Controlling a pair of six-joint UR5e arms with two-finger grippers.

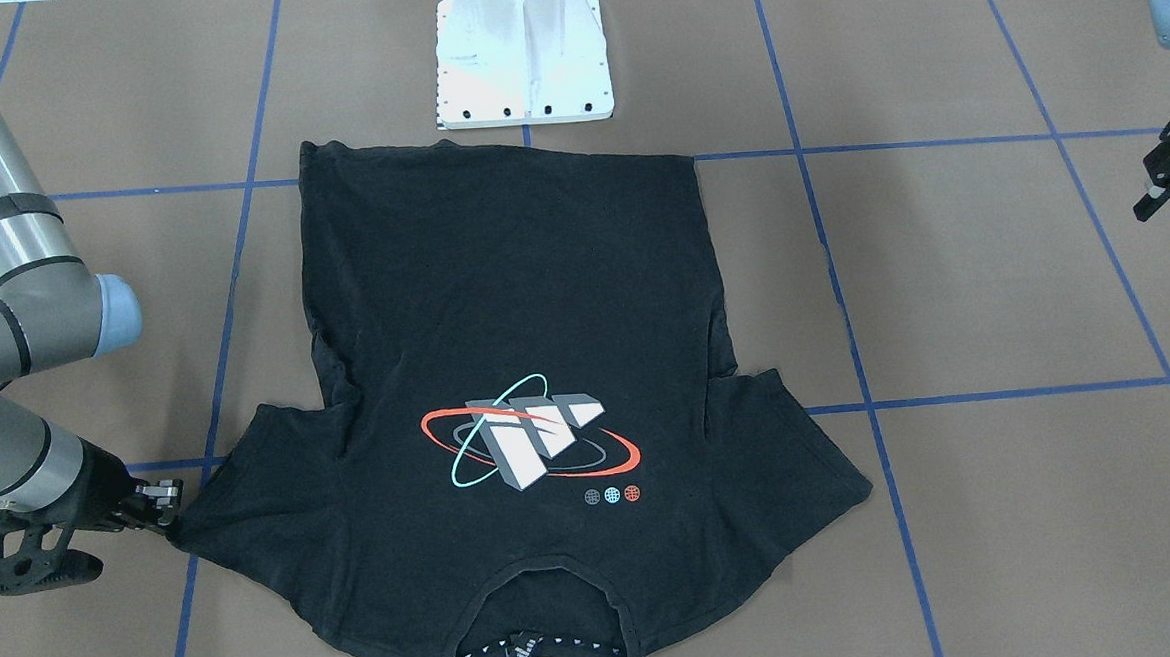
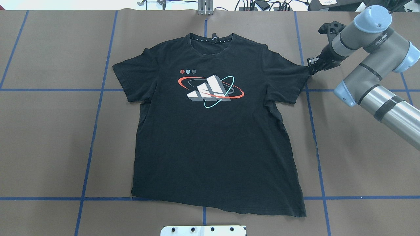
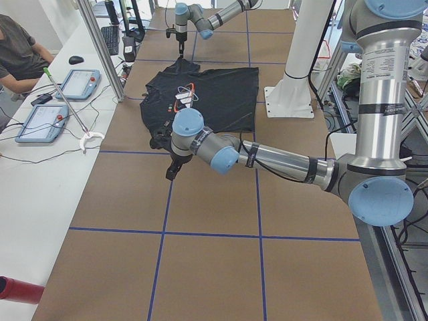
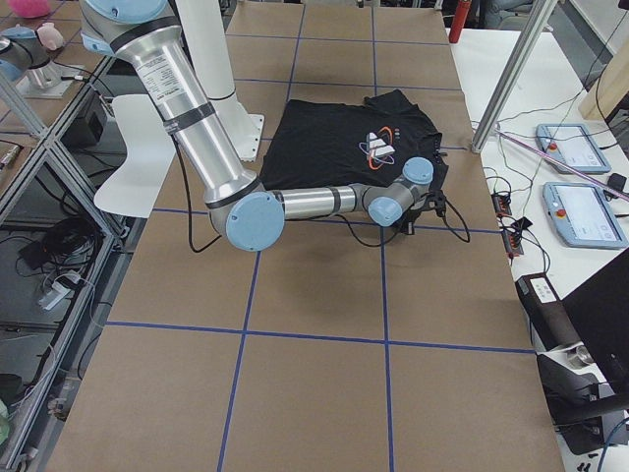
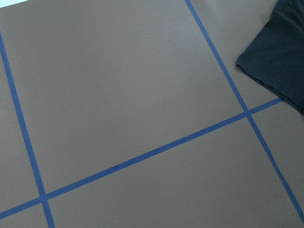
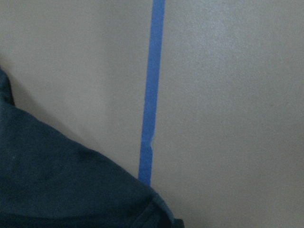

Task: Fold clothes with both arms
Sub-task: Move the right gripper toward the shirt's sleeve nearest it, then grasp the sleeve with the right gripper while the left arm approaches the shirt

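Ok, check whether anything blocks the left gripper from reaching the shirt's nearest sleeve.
Nothing visible does. Between the left gripper and the shirt's nearest sleeve there is only bare table crossed by blue tape lines.

We see a brown table [image 2: 42, 147] gridded with blue tape [image 2: 93, 141], a white base stand [image 1: 523, 61] at its edge. Beside it, two touchscreen pendants [image 3: 41, 122] lie before a seated person [image 3: 17, 50].

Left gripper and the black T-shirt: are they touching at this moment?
Apart. The front-facing view shows the left gripper at the picture's right edge, with bare table between it and the T-shirt.
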